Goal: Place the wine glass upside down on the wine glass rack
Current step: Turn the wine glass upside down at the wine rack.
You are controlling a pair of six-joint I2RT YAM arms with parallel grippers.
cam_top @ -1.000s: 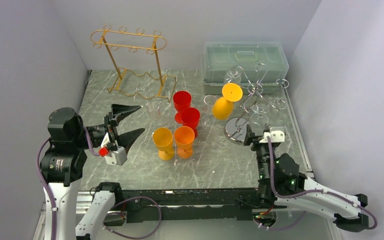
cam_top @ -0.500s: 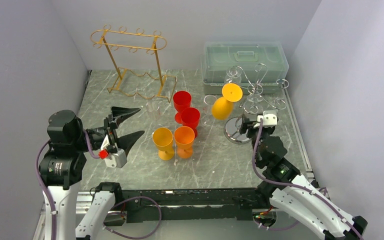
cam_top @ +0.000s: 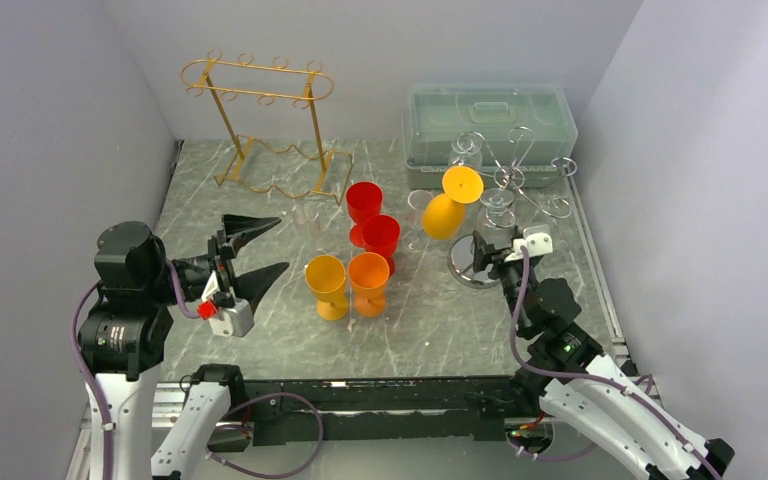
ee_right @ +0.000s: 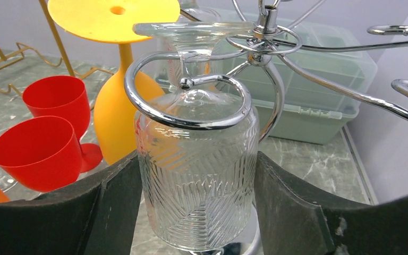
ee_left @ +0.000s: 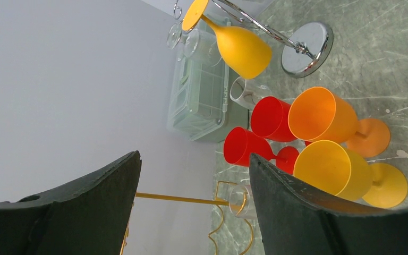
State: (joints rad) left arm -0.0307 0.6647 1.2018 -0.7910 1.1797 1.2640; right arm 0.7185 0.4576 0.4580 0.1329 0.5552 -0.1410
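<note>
A clear ribbed wine glass (ee_right: 196, 175) is upside down, its stem inside a chrome loop of the silver wine glass rack (ee_right: 265, 42) and its foot held clear above the loop. My right gripper (ee_right: 196, 159) is shut on the glass's bowl, one finger touching each side. In the top view the right gripper (cam_top: 488, 252) sits at the rack (cam_top: 510, 175), just above its round base. A yellow-orange glass (cam_top: 445, 210) hangs upside down on the rack's left arm. My left gripper (cam_top: 260, 245) is open and empty at the table's left side.
Two red cups (cam_top: 364, 200), a yellow cup (cam_top: 326, 280) and an orange cup (cam_top: 368, 275) stand mid-table. A gold wire rack (cam_top: 260, 130) stands at the back left. A green lidded box (cam_top: 490, 120) sits behind the silver rack. Two small clear glasses (cam_top: 307, 215) stand near the red cups.
My right arm has shifted a little at the silver rack, carrying the clear glass with it. The left arm has not moved.
</note>
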